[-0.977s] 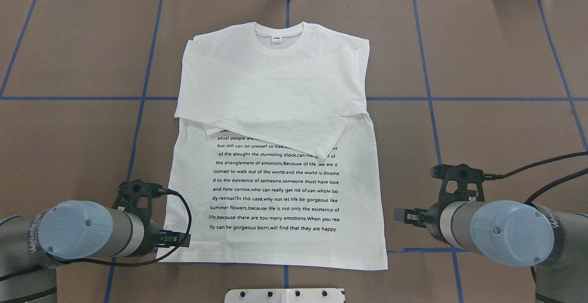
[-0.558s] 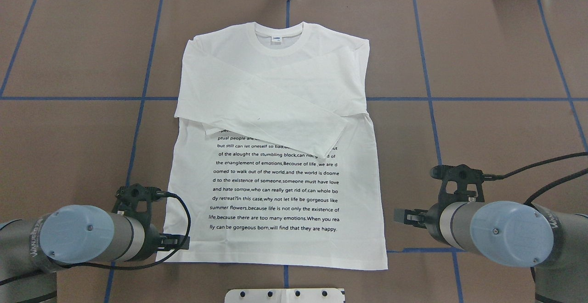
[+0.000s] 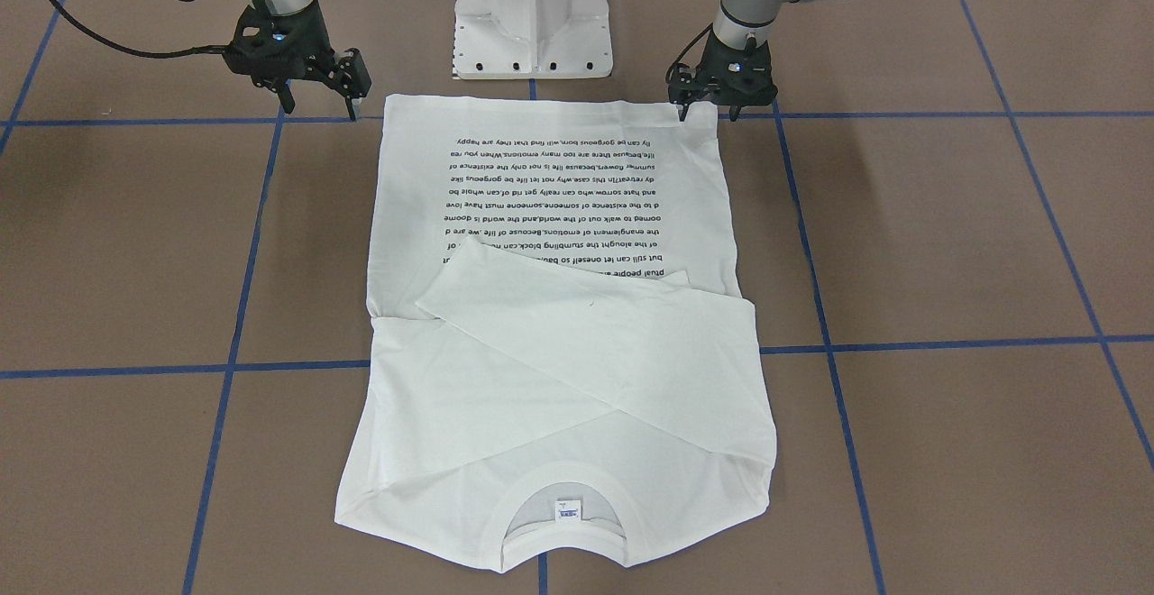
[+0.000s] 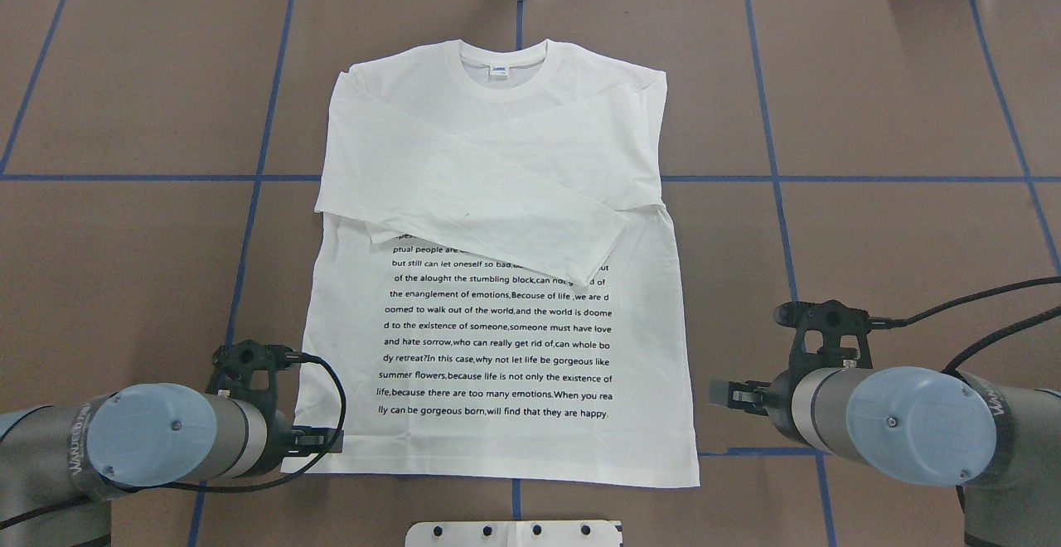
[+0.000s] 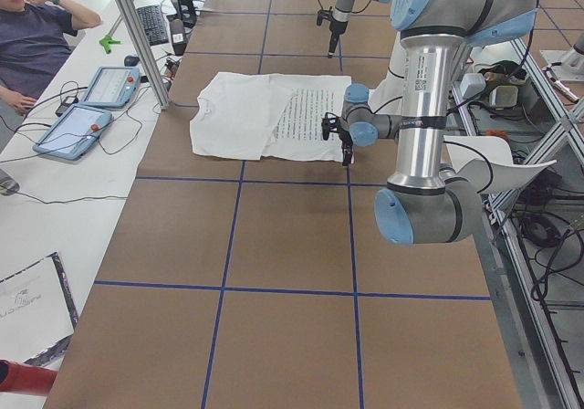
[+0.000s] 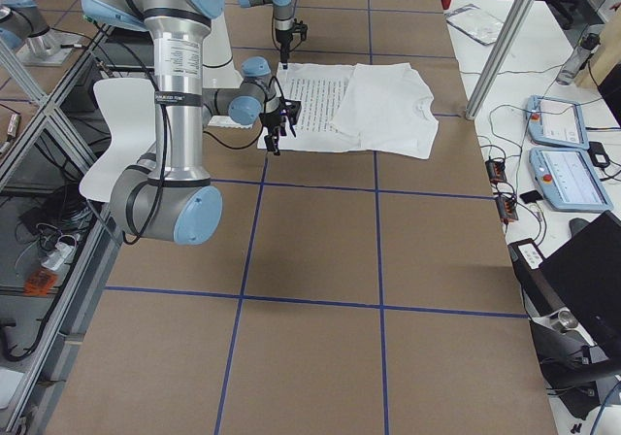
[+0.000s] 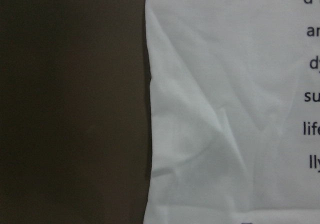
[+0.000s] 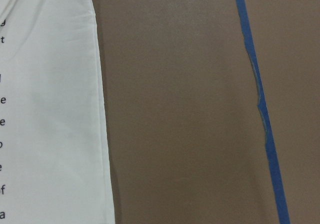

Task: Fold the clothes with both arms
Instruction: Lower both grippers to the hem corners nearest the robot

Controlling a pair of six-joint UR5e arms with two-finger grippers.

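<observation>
1. My left claw (image 4: pixel 333 438) is at the near-left hem corner of the T-shirt (image 4: pixel 497 157), with its jaws apart and nothing held. I cannot tell whether it touches the cloth.
2. The T-shirt lies flat mid-bench (image 4: pixel 895 99) with the printed text (image 4: pixel 497 340) facing up and the collar (image 4: pixel 503 58) on the side far from the robot. Both sleeves (image 4: pixel 514 224) are folded over the chest, one crossing the other.
3. My right claw (image 4: pixel 718 391) — jaws spread wide, empty — hangs just beside the shirt's right edge near the hem, clear of the cloth.
</observation>
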